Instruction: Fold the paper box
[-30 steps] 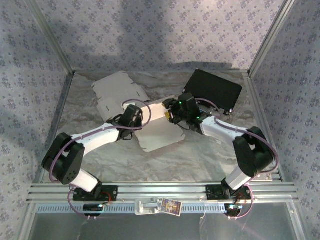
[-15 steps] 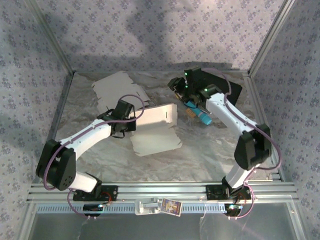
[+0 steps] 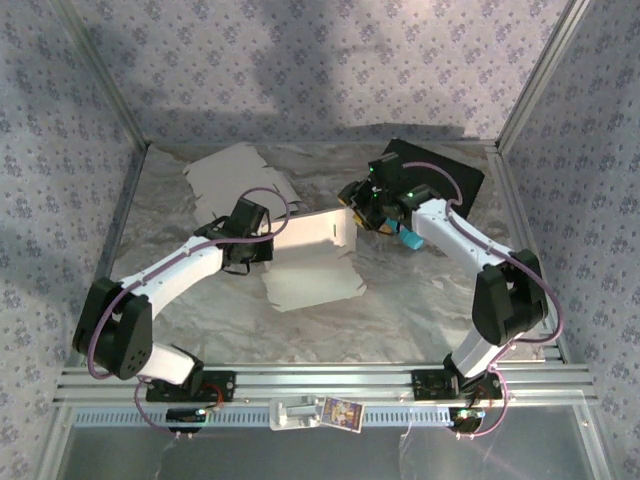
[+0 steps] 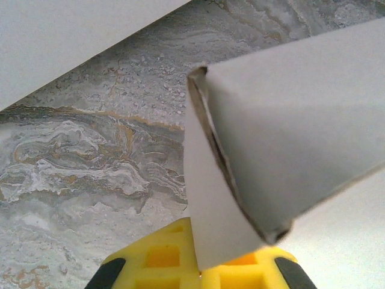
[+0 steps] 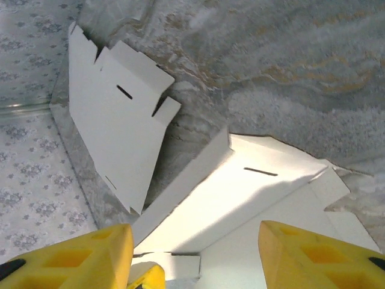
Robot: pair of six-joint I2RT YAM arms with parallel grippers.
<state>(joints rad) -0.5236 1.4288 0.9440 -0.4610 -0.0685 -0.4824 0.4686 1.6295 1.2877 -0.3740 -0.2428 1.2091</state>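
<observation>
Near the middle of the desk [image 3: 400, 300], we see the paper box [image 3: 310, 285] half raised: one long panel [image 3: 315, 230] stands up while the rest lies flat toward 6 o'clock. Our left tool [image 3: 250, 238] is clenched on the panel's 9 o'clock end, which we judge pins the fold upright so the other arm can work. Our right tool [image 3: 362, 203] hangs just beside the 3 o'clock end, fingers spread and grasping nothing, likely lined up to press that end. The panel's long axis runs 9 to 3 o'clock, its slotted face turned toward 6 o'clock. A spare blank [image 3: 232, 178] lies at 11 o'clock.
</observation>
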